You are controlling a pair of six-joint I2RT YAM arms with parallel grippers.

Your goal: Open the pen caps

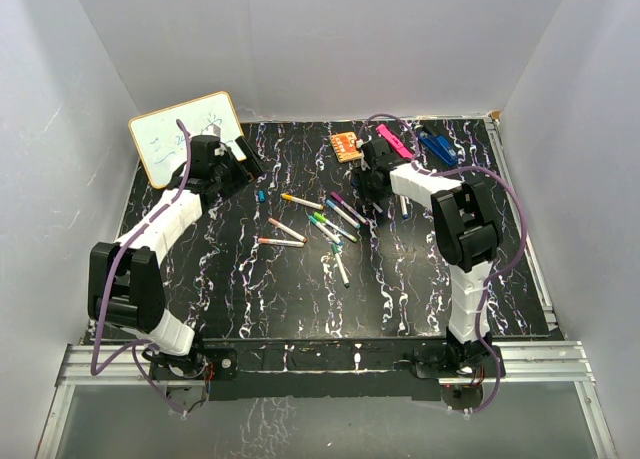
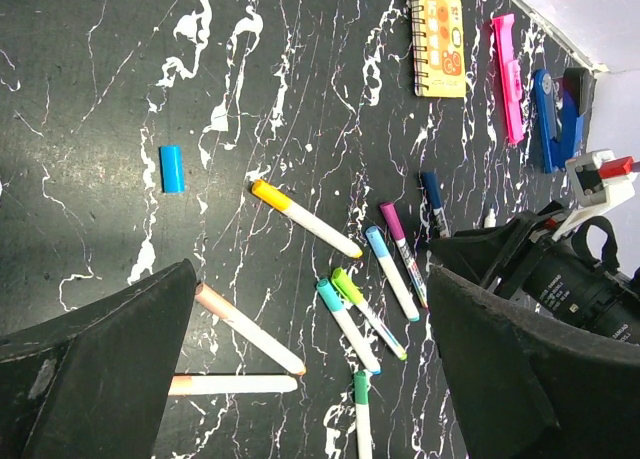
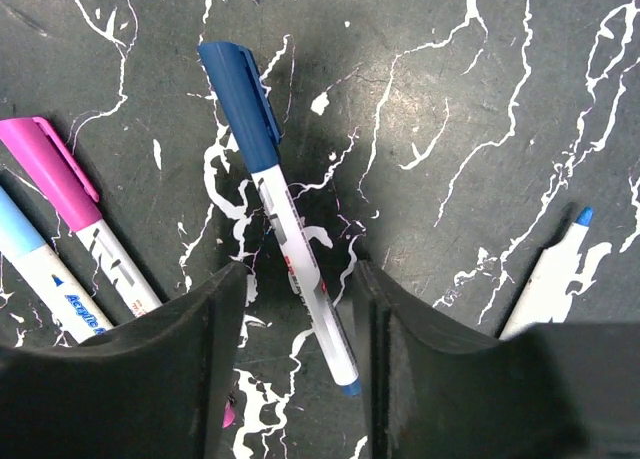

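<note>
A pen with a dark-blue cap [image 3: 238, 97] and a white barrel [image 3: 283, 224] lies on the black marbled table. My right gripper [image 3: 300, 275] straddles the barrel, open, with a gap on each side. Beside it lie a magenta-capped pen [image 3: 50, 164], a light-blue-capped pen [image 3: 18, 234] and an uncapped blue-tipped pen [image 3: 553, 271]. Several capped pens [image 1: 322, 219] are scattered mid-table: yellow [image 2: 270, 193], teal [image 2: 330, 295] and lime [image 2: 346, 283] among them. A loose blue cap [image 2: 172, 168] lies apart on the left. My left gripper [image 1: 236, 165] hovers wide open with nothing between its fingers.
A small whiteboard [image 1: 185, 134] leans at the back left, close to the left arm. At the back right lie an orange spiral notebook [image 2: 438, 27], a flat bright-pink bar [image 2: 507, 69] and a dark-blue clip-like object [image 2: 555, 114]. White walls enclose the table.
</note>
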